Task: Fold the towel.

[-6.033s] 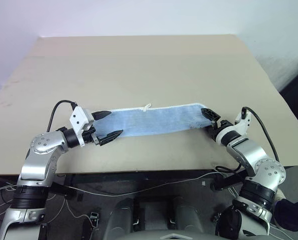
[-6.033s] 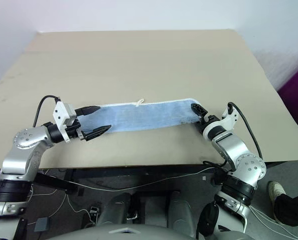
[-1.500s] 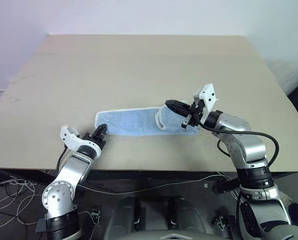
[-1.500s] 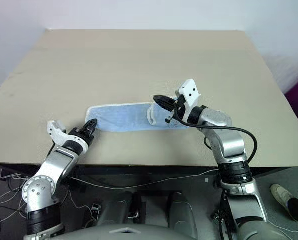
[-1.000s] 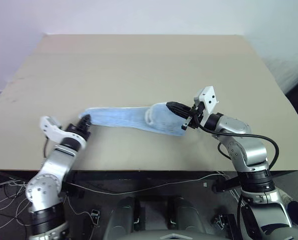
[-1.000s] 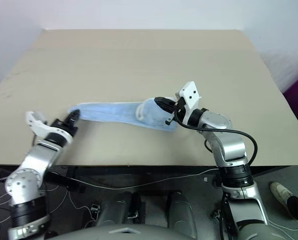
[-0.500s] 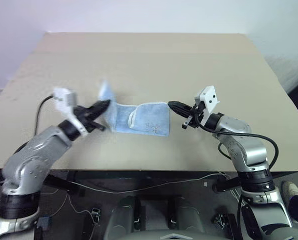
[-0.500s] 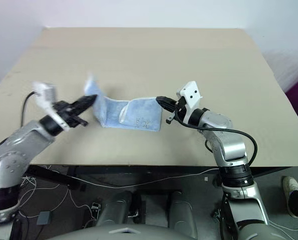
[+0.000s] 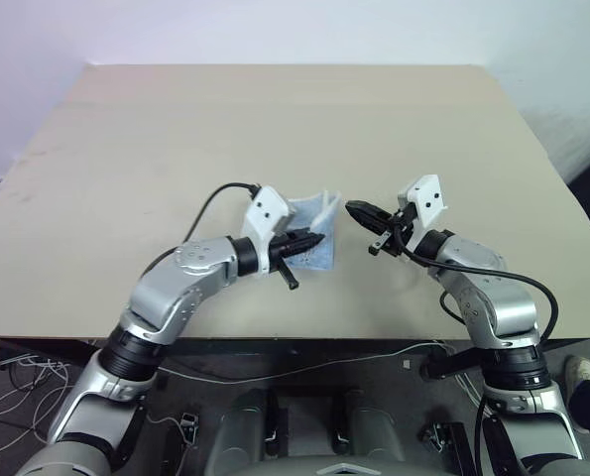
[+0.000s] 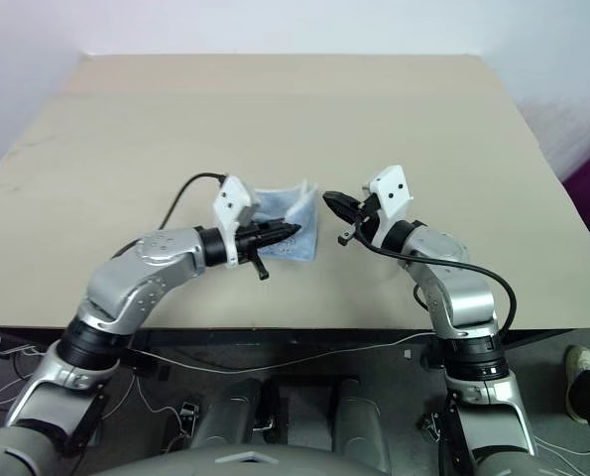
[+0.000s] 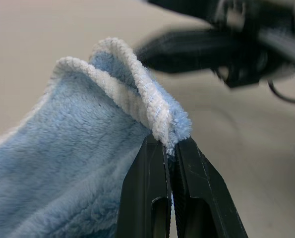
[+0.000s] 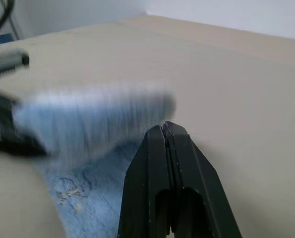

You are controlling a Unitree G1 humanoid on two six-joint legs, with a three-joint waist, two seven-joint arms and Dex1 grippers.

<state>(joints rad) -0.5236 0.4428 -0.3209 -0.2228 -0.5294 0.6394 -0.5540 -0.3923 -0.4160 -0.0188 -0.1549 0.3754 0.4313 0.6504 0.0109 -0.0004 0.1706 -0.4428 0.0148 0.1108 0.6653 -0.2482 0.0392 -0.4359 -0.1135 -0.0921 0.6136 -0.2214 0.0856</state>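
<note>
The towel sits bunched near the middle of the bench, toward its near edge, between the two arms. Part of it lies flat on the bench; its far side stands up in a doubled fold with the white edging on top.

The left tool reaches in from the left, pointing right, its fingers clamped together on the raised, white-edged fold. The left wrist view shows that fold pinched between the two black tips, with two layers of cloth rising above them.

The right tool points left, just beside the towel's right edge. Its fingers are pressed together with nothing between them. Its tip is close to the raised fold, apart from the cloth as far as the head views show.
</note>
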